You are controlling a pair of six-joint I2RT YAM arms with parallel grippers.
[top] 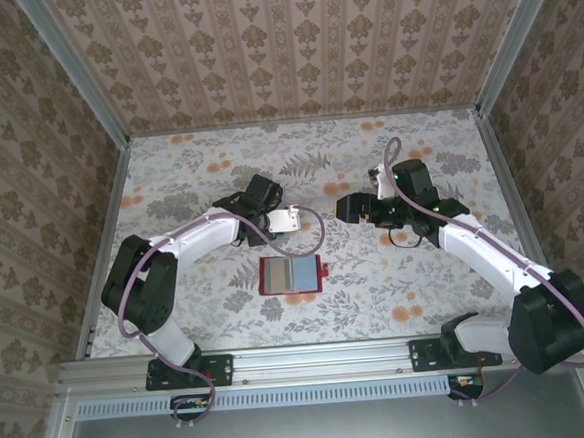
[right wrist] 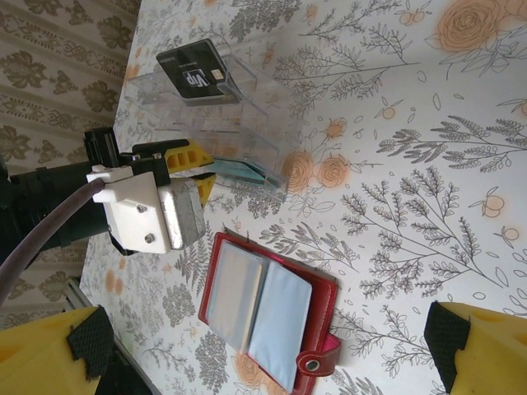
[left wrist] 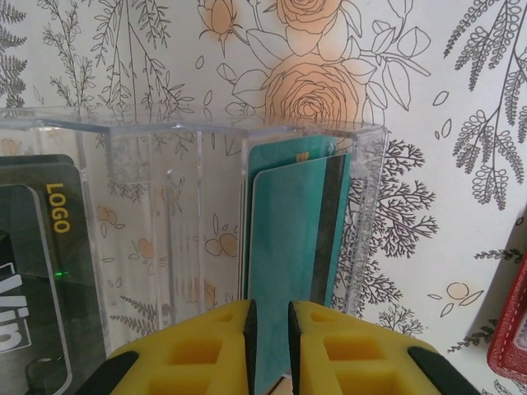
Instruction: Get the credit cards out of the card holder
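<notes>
The card holder [right wrist: 268, 309] is a red wallet lying open on the table, its greyish and light-blue panels up; it also shows as the card holder [top: 293, 275] and at the frame edge as the card holder [left wrist: 510, 329]. Two teal credit cards [left wrist: 288, 247] stand in the right slot of a clear plastic tray [left wrist: 165, 206]. A black credit card [left wrist: 41, 247] printed "LOGO" leans in its left part. My left gripper [left wrist: 270, 346] hovers at the teal cards, jaws a narrow gap apart, pads off the card. My right gripper [right wrist: 268, 333] stands wide open up and to the right of the wallet, holding nothing.
The clear tray [right wrist: 206, 115] sits just beyond the wallet, with the left gripper [right wrist: 193, 169] at its near end. Patterned walls with metal rails [top: 93, 103] fence the floral table. The right gripper [top: 346, 207] hangs right of the left gripper [top: 284, 225].
</notes>
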